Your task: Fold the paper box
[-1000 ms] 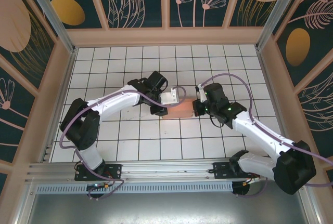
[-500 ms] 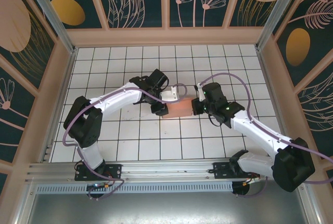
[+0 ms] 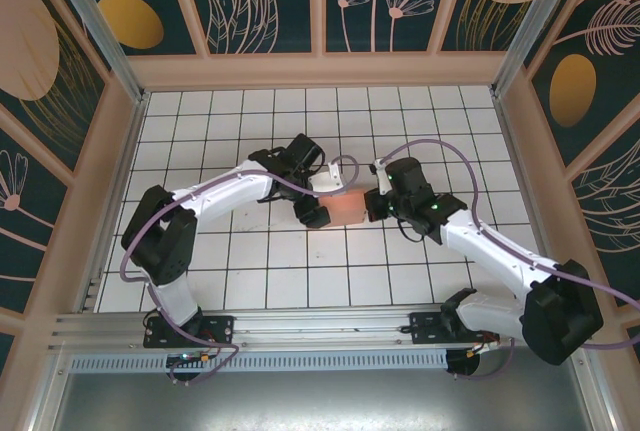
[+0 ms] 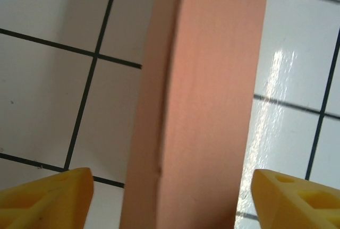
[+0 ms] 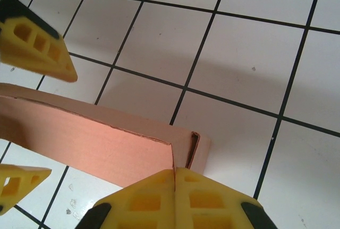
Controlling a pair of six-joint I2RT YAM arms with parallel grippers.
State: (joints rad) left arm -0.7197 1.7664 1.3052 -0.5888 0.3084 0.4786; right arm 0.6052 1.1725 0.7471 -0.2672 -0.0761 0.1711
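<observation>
Your left pincer [image 4: 170, 180] straddles the box [image 3: 343, 209], open; the right pincer [image 5: 175, 182] is closed at its end corner. Squeeze the left shut gently, keeping it square

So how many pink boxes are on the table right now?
1. The paper box lies mid-table between the left gripper and the right gripper; another could hide under the arms.

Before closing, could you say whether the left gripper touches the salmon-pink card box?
Apart: left wrist view shows tile between the left gripper's fingers and the salmon-pink card box.
</observation>
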